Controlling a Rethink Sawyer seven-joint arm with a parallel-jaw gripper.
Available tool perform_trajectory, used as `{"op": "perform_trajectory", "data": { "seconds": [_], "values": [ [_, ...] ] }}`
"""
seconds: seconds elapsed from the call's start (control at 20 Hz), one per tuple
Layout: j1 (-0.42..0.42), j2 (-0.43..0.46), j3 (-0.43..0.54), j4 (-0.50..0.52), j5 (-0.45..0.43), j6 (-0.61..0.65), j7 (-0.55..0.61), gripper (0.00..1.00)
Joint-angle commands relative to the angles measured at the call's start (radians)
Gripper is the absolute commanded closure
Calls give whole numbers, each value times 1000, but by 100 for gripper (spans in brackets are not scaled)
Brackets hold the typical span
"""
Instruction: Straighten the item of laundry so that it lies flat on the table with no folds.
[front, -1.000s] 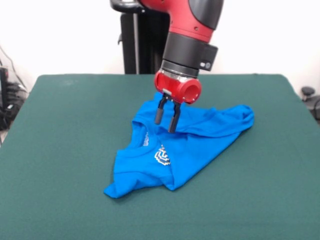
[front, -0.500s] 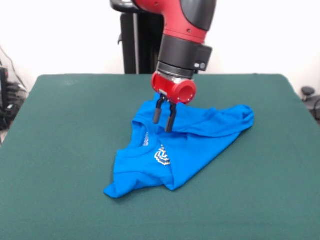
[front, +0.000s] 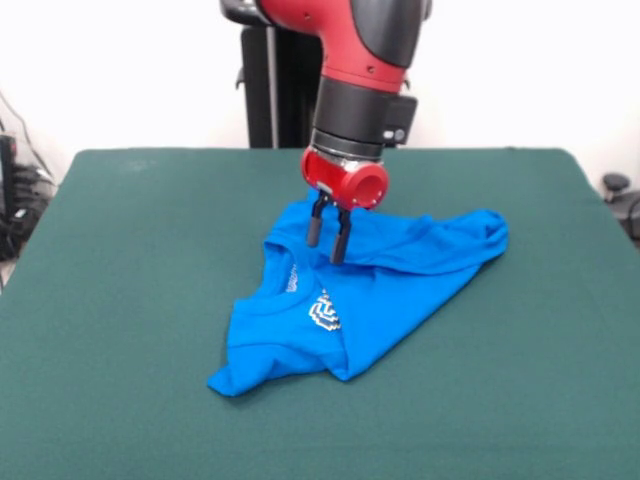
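The bright blue T-shirt (front: 370, 290) lies crumpled and folded over itself in the middle of the dark green table (front: 120, 300). Only a small part of its white-grey print (front: 323, 312) shows. One bunched end reaches to the right, a pointed corner lies at the front left. My gripper (front: 325, 245) hangs from the red and black arm just above the shirt's far left part. Its two dark fingers (front: 314, 230) point down, a little apart, with nothing between them.
The robot's black pedestal (front: 270, 90) stands behind the table's far edge. Cables and dark gear (front: 15, 200) lie off the table's left side, and a dark object (front: 620, 195) sits off its right side.
The arm and gripper have shifted slightly to the left and down over the shirt. The shirt has not moved.
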Motion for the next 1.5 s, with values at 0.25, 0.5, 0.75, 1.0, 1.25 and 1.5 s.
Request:
{"op": "perform_trajectory", "data": {
  "seconds": [0.25,0.5,0.75,1.0,1.25,1.5],
  "values": [
    [-38,31,150,68,-34,-11,337,0],
    [-36,68,166,63,-34,-48,360,0],
    [-18,96,170,45,-15,-75,374,0],
    [-3,117,169,20,-1,-90,366,0],
    [12,115,147,13,14,-115,349,0],
    [15,109,138,20,15,-129,337,100]
  ]
}}
